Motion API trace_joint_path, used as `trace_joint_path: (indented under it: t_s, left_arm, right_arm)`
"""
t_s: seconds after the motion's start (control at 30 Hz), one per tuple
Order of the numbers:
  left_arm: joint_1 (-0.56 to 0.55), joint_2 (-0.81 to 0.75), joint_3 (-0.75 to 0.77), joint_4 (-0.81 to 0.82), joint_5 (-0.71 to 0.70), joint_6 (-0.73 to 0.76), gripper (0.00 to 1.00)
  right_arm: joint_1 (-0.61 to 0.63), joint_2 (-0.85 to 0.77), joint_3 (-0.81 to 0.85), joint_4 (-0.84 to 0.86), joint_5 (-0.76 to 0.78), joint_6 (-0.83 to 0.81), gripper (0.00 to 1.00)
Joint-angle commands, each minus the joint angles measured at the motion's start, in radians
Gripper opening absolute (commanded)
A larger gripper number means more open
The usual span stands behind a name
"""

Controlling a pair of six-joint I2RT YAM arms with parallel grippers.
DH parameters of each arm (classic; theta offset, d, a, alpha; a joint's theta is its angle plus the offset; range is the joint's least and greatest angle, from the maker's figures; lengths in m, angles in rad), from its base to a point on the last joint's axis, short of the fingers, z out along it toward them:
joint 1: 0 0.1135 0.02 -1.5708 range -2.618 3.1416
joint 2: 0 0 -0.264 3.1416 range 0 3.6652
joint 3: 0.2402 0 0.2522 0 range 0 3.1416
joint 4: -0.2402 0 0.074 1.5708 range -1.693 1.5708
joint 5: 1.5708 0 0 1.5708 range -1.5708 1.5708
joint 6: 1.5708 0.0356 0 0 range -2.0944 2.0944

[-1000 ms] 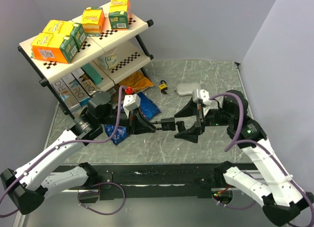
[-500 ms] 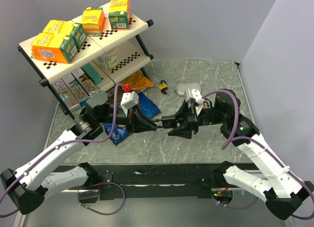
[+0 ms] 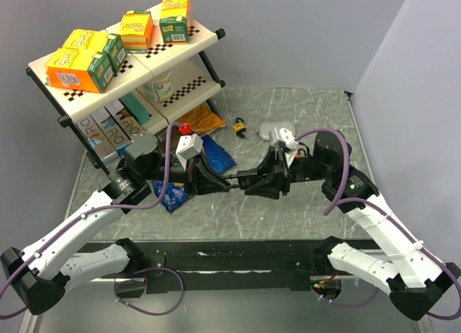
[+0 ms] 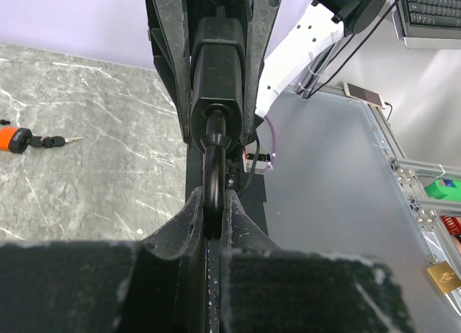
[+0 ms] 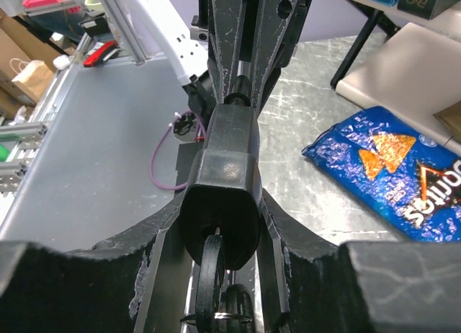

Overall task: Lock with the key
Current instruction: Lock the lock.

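The counter (image 3: pixel 310 109) is a grey-green marbled slab. A two-tier shelf rack (image 3: pixel 202 37) on black legs stands at its far left. A blue chip bag (image 3: pixel 220 156) lies flat just in front of the rack, and an orange snack packet (image 3: pixel 200 119) sits partly beneath the lower shelf. Near the far middle lies a key with a yellow-orange head (image 3: pixel 240 125). Near it, to the right, is a pale grey rounded object (image 3: pixel 268 128), too small to identify.

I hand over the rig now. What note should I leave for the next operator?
Left gripper: shut on the shackle.
Right gripper: looks shut on the padlock body.
Key: in the keyhole, between the right fingers, not gripped.
Done: padlock held off the table by both arms.
Left: grip the key and turn it. Whether the padlock is locked cannot be seen.
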Motion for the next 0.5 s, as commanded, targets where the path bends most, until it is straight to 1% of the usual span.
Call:
trace_joint_path:
  t_s: [0.0, 0.27, 0.47]
  left_arm:
    - [-0.022, -0.003, 0.062, 0.139, -0.012, -0.018, 0.01]
    - [-0.091, 0.029, 0.075, 0.204, -0.066, -0.055, 0.01]
    - [-0.121, 0.065, 0.087, 0.262, -0.085, -0.1, 0.01]
  right_arm:
    - [0.028, 0.013, 0.0, 0.045, -0.044, 0.036, 0.0]
    - [0.044, 0.027, -0.026, 0.115, -0.026, 0.101, 0.0]
    - [0.076, 0.044, -0.026, 0.106, 0.0, 0.096, 0.0]
